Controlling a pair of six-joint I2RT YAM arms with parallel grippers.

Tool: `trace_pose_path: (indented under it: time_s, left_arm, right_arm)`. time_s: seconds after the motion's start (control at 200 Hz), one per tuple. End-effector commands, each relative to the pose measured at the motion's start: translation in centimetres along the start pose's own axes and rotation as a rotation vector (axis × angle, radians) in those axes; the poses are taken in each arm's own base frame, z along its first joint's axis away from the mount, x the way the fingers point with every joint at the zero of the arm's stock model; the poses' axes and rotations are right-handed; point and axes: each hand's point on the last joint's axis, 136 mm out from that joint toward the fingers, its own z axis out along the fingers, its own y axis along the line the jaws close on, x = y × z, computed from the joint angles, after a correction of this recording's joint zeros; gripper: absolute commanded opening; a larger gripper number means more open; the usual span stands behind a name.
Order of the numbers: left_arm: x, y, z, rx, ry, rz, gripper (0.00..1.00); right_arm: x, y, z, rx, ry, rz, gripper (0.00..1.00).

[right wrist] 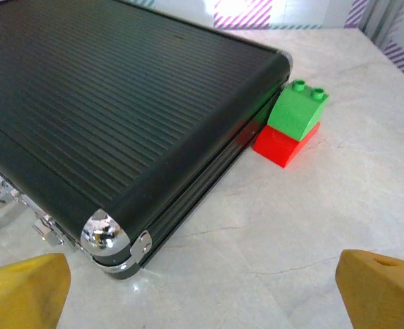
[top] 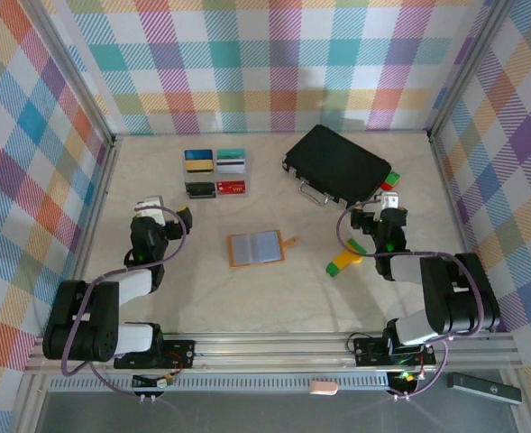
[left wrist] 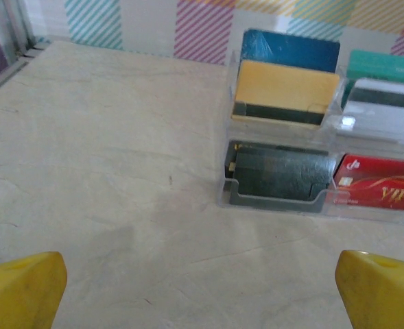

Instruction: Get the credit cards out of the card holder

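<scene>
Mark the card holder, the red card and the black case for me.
card holder (top: 255,247), top external view, middle of its open inside.
red card (left wrist: 380,189), left wrist view, centre of its face.
black case (right wrist: 119,89), right wrist view, middle of its ribbed lid.

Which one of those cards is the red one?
The red card with gold VIP lettering, in the clear tray's near right pocket, beside the dark card. No other card there is red.

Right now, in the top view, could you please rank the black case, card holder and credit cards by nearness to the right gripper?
1. Black case, just beyond the right gripper.
2. Card holder, mid-table, leftward.
3. Credit cards, back left.
</scene>
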Motion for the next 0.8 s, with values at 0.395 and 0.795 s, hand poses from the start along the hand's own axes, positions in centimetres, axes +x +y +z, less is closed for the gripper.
trace_pose_path:
  time_s: [0.395, 0.795]
  left_arm:
    - [2.4, 0.2, 3.7, -0.039, 0.081, 0.043, 1.00]
    - [2.4, -0.2, 3.8, -0.054, 0.083, 0.073, 1.00]
  right_arm:
    - [-0.6, -0.1, 1.0, -0.029, -0.043, 0.029, 0.99]
    - [-0.5, -0.7, 1.1, -0.023, -0.028, 0.058, 0.99]
